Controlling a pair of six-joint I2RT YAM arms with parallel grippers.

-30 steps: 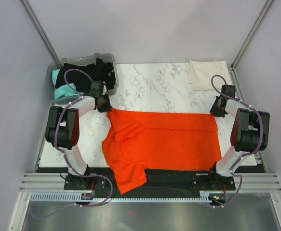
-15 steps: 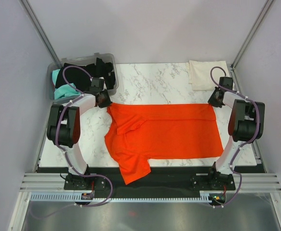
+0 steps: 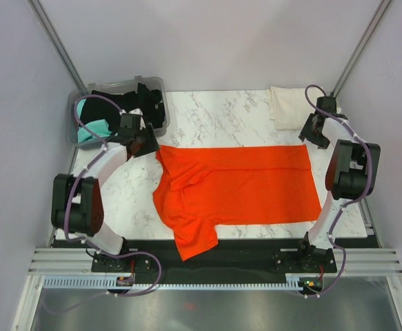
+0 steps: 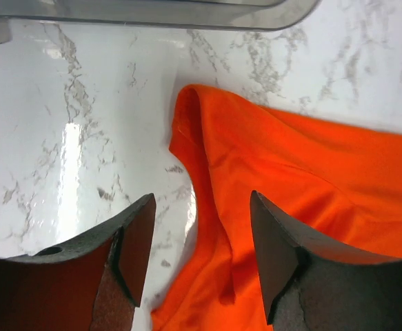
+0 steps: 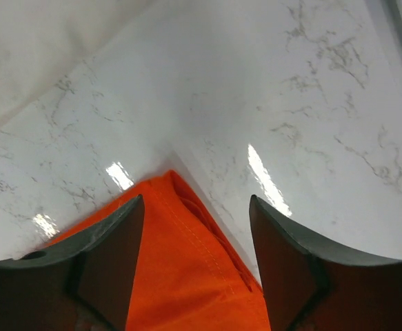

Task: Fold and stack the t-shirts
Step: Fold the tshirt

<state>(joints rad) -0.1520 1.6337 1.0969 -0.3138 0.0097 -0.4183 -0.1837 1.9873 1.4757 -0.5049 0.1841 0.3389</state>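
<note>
Shirt [image 3: 235, 183] flat on the worktop [image 3: 214, 121], orange, long axis running left to right, one sleeve spilling over the near edge. Left end effector [image 3: 144, 145] hovers unclenched above the far-left corner, right end effector [image 3: 316, 132] unclenched above the far-right one (nothing gripped either side). Each arm is nearest its own corner, so the pinch looks like a short drop.

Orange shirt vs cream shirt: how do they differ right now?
The orange shirt lies spread open across the middle of the table, wrinkled at its left end; the cream shirt sits folded in the far right corner. The orange shirt covers far more surface. Both are plain cloth lying on the table.
</note>
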